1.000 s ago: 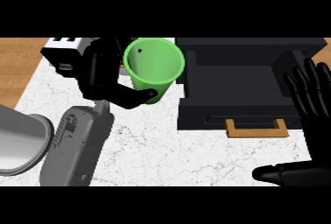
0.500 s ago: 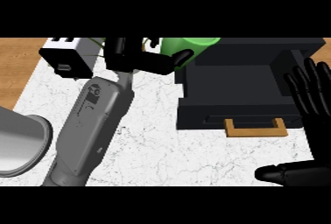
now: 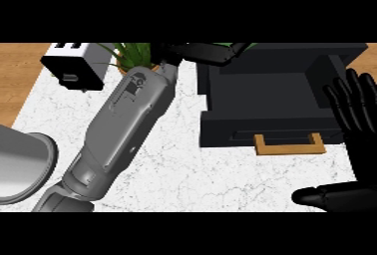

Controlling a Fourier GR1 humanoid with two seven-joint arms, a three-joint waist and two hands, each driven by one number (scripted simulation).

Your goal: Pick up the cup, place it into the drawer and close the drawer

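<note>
My left forearm (image 3: 125,124) stretches from the lower left to the top middle. My left hand (image 3: 208,52) is curled round the green cup (image 3: 248,46), and only a green sliver shows past its fingers at the view's top edge. The hand and cup hang over the back left corner of the dark drawer unit (image 3: 276,94). The drawer's wooden handle (image 3: 289,145) faces me. At the right edge my right hand (image 3: 357,129) rests open with its fingers up, beside the drawer.
A white toaster (image 3: 74,64) stands at the back left. A potted plant (image 3: 136,54) sits just behind my left wrist. A grey metal pot (image 3: 18,164) is at the left edge. Wooden floor shows beyond the marble counter (image 3: 199,174) on the left.
My left hand has carried the cup up and to the right, from beside the toaster to over the drawer unit's back corner. The cup is now almost hidden. The right hand has not moved.
</note>
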